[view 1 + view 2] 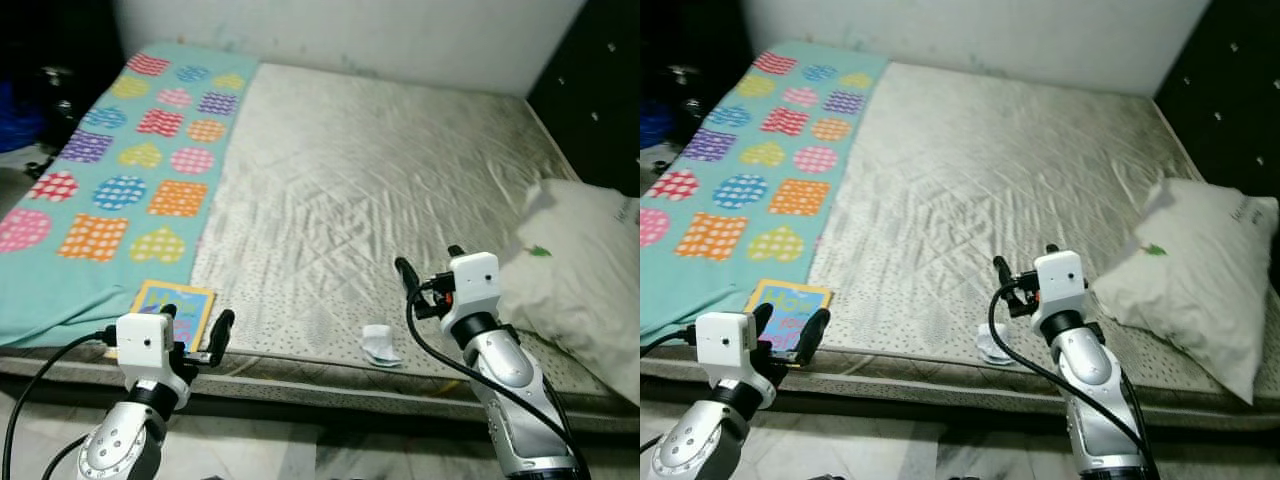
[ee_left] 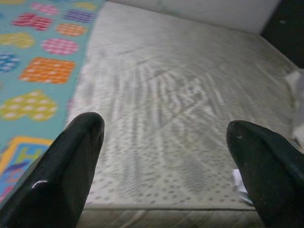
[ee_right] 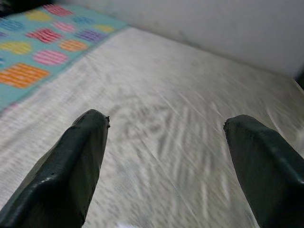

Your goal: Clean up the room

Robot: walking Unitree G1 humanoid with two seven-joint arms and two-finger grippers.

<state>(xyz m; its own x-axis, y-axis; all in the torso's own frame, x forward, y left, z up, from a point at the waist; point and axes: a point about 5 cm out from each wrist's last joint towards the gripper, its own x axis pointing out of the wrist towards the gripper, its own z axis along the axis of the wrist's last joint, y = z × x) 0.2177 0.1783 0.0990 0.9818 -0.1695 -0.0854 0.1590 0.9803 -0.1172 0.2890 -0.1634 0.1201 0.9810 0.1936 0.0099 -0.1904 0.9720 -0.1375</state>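
A crumpled white tissue (image 1: 380, 343) lies on the bare grey mattress (image 1: 370, 180) close to its front edge. A colourful yellow-framed book (image 1: 176, 303) rests at the front edge, where the teal patterned blanket (image 1: 110, 180) ends. My left gripper (image 1: 197, 322) hovers open just in front of the book, over the bed's edge. Farther right, my right gripper (image 1: 430, 262) is held open above the mattress, slightly beyond and to the right of the tissue. Nothing sits between the fingers (image 2: 71, 161) in the left wrist view or the fingers (image 3: 76, 161) in the right wrist view.
A white pillow (image 1: 580, 270) lies on the right side of the bed, beside a dark headboard (image 1: 600, 70). A pale wall (image 1: 380, 30) runs along the far side. Dark clutter (image 1: 40, 90) sits left of the bed. Tiled floor (image 1: 270, 450) lies below the front edge.
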